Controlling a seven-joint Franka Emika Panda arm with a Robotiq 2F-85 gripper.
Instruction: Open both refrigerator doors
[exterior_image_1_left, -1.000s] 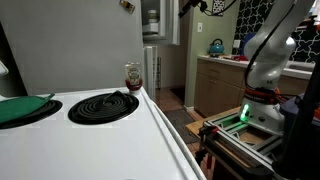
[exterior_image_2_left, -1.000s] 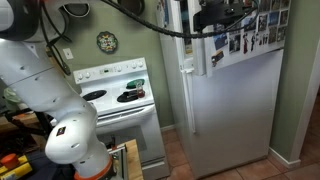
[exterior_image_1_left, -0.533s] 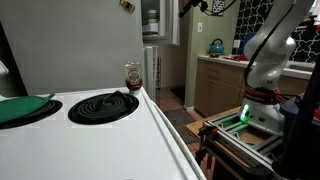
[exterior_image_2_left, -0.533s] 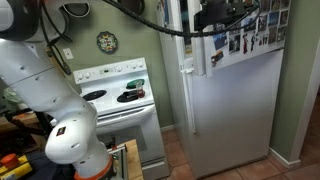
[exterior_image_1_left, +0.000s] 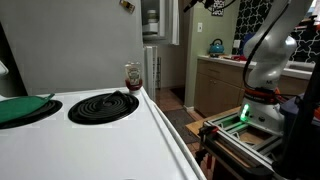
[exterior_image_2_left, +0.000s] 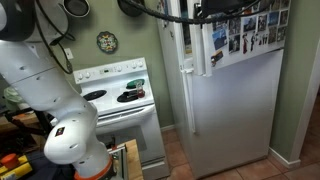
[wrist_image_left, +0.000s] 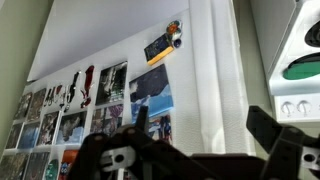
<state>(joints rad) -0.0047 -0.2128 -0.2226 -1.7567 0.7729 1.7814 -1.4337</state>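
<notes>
Fingers (wrist_image_left: 275, 135) are standing spread with nothing between them, as far as the dim wrist view allows. The gripper (exterior_image_2_left: 212, 8) is hovering at the top of the upper door (exterior_image_2_left: 250, 52), facing its photos (exterior_image_2_left: 245, 28). The upper refrigerator door is sitting open, with the closed lower door (exterior_image_2_left: 235, 115) directly beneath the upper door. The upper door's handle edge is running vertically below the fingers, and the coming move is probably calling for a further rise.
</notes>
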